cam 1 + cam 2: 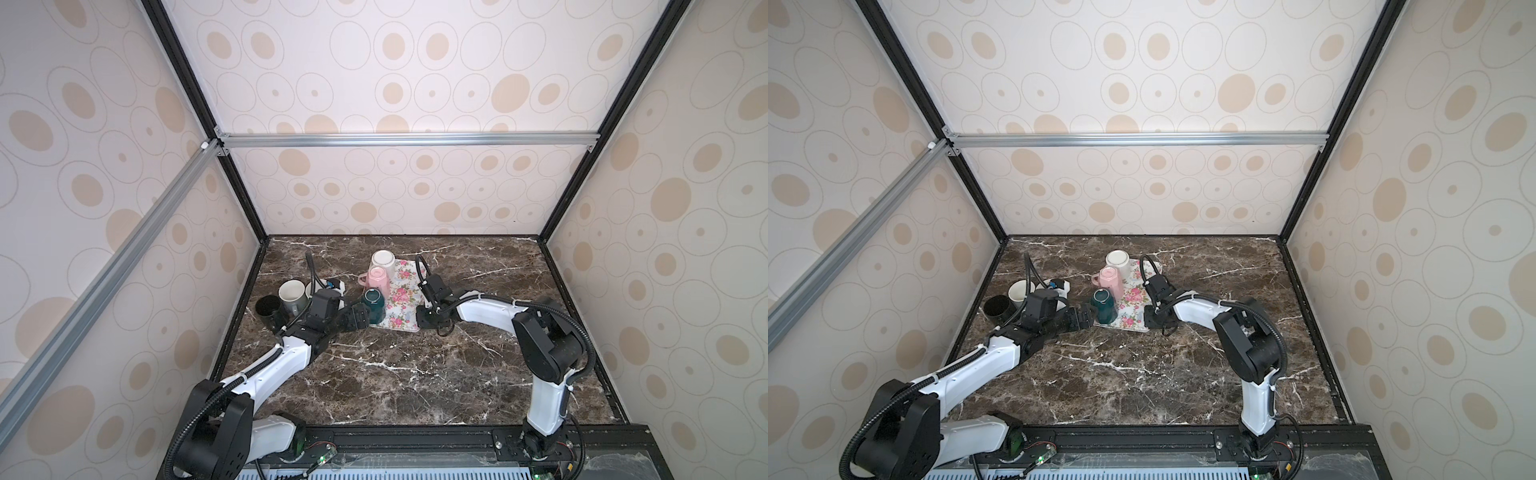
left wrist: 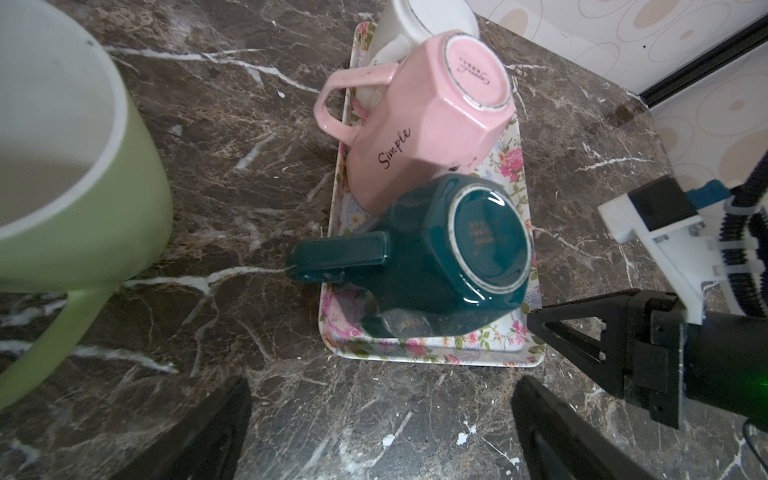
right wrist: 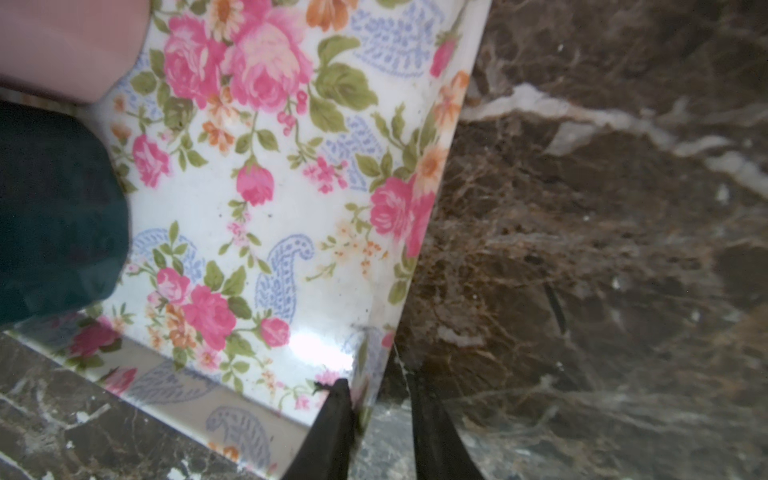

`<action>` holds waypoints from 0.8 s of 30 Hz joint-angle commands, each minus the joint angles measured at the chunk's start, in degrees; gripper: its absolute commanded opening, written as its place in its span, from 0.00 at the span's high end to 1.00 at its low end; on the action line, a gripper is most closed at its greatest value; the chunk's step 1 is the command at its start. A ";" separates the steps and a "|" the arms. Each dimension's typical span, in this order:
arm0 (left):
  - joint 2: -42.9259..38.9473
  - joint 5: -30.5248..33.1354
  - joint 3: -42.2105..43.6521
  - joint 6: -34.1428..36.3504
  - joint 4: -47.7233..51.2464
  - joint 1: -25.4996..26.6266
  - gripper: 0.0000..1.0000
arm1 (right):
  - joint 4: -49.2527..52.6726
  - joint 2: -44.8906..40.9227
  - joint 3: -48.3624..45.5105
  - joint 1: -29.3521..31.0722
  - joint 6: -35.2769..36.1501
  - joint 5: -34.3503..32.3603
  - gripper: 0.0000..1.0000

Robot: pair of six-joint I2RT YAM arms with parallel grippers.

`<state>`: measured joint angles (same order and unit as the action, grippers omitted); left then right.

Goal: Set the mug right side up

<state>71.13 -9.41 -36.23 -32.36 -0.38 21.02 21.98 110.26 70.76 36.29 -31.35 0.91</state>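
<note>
Marble surface [image 1: 395, 374] held a tray [image 2: 415, 358], green mug [image 2: 457, 257] upside down on its near end; left jaws gaped beside it, right jaws straddled the tray corner, grip unclear, so pinning tray first looked wise.

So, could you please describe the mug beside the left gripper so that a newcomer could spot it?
On the marble table, find the floral tray near the middle, with three mugs upside down along it. The dark green mug stands at the tray's near end, next to the pink mug, with the white mug farthest. It alone is dark.
</note>
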 commanded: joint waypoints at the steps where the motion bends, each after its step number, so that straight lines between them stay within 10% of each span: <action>1: -0.38 0.18 -0.01 0.01 -0.09 0.23 0.02 | 7.23 1.94 1.02 0.73 1.12 -5.63 0.74; 24: 2.33 -1.02 -2.50 2.47 -0.97 0.46 0.02 | 9.93 -4.75 -11.18 -0.09 5.92 -9.01 0.82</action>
<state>72.79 -9.67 -36.27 -31.48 -0.45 21.12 23.66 105.21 63.88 37.04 -27.29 -7.53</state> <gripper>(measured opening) 0.983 0.182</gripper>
